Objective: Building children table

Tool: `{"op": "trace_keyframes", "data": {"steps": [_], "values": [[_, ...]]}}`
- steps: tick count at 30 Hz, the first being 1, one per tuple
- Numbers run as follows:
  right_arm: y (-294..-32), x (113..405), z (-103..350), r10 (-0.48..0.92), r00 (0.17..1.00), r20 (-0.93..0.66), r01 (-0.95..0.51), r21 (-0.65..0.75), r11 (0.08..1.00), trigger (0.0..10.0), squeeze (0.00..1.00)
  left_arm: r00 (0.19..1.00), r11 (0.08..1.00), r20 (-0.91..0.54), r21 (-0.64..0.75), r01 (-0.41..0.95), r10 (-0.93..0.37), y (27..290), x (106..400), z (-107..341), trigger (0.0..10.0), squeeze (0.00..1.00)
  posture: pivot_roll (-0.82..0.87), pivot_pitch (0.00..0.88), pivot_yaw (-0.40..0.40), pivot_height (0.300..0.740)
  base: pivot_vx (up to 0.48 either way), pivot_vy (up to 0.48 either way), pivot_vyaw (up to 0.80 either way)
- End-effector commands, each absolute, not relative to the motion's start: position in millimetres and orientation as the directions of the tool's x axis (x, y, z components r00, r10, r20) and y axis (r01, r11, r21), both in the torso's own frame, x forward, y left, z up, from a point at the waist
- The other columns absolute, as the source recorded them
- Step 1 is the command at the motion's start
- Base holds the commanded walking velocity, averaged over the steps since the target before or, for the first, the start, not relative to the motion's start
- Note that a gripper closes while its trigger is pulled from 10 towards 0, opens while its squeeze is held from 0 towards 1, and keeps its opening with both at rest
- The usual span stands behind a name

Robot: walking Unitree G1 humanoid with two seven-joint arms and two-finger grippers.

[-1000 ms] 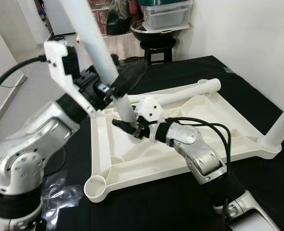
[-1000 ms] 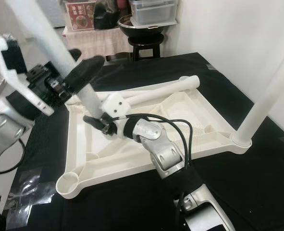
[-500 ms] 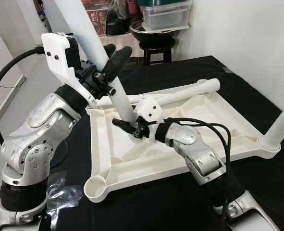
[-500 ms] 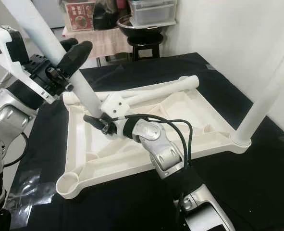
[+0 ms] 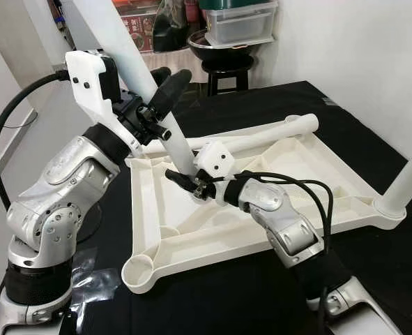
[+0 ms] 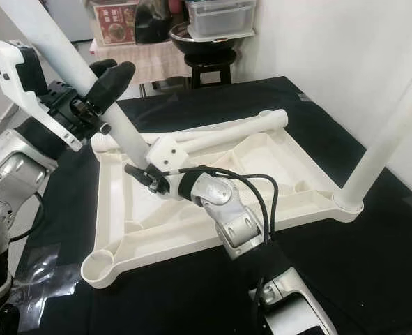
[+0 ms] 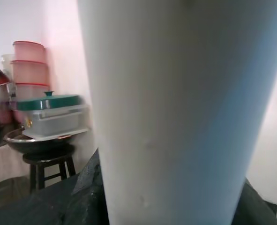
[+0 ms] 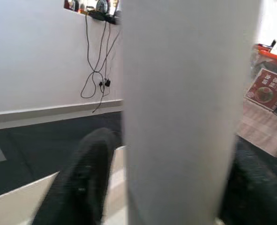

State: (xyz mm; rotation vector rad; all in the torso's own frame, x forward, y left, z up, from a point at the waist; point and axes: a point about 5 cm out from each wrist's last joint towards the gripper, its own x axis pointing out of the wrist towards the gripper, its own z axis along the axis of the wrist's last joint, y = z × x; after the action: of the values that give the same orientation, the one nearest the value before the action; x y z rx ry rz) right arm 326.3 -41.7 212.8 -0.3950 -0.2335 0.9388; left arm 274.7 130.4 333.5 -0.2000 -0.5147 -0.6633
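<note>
Leg [image 5: 132, 63] tilted, I see left gripper [image 5: 160, 94] clenched on its middle, right gripper [image 5: 185, 183] open around it near its foot, foot inside upturned tabletop [image 5: 261, 209] away from the corner sockets.

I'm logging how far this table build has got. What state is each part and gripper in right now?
Tabletop: upside down on the black surface.
Held leg: tilted, lower end over the tabletop's inner panel.
Fitted leg: standing in the right corner socket.
Loose leg: lying across the far edge.
Near-left socket: empty.
Left gripper: closed around the held leg.
Right gripper: open around its lower end.
</note>
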Motion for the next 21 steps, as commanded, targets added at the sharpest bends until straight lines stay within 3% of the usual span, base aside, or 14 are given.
{"op": "trace_keyframes", "data": {"steps": [1,13,14,21], "values": [[-27.7,321.5,214.8,0.857,0.515,0.022,-0.761,-0.449,0.469,10.0,1.0,0.642,0.77,0.553,-0.001,0.638,-0.531,129.1,274.1,340.5,0.0,0.0,-0.09,0.021,0.057,0.74,0.0,0.0,0.0],[-13.0,323.6,217.8,0.87,0.493,0.009,-0.754,-0.495,0.432,10.0,1.0,0.63,0.758,0.557,-0.002,0.652,-0.541,124.3,275.3,343.2,0.0,0.0,-0.08,0.018,0.055,0.74,0.0,0.0,0.0],[-8.3,324.5,217.5,0.87,0.493,0.005,-0.759,-0.486,0.433,10.0,0.0,0.627,0.755,0.56,-0.006,0.656,-0.541,124.2,275.0,343.5,0.0,0.0,-0.07,0.018,0.054,0.74,0.0,0.0,0.0],[1.8,327.3,207.4,0.871,0.49,-0.032,-0.781,-0.459,0.423,10.0,0.0,0.612,0.741,0.573,-0.011,0.671,-0.546,122.2,274.5,345.5,0.0,0.0,-0.07,0.02,0.056,0.74,0.0,0.0,0.0]]}}
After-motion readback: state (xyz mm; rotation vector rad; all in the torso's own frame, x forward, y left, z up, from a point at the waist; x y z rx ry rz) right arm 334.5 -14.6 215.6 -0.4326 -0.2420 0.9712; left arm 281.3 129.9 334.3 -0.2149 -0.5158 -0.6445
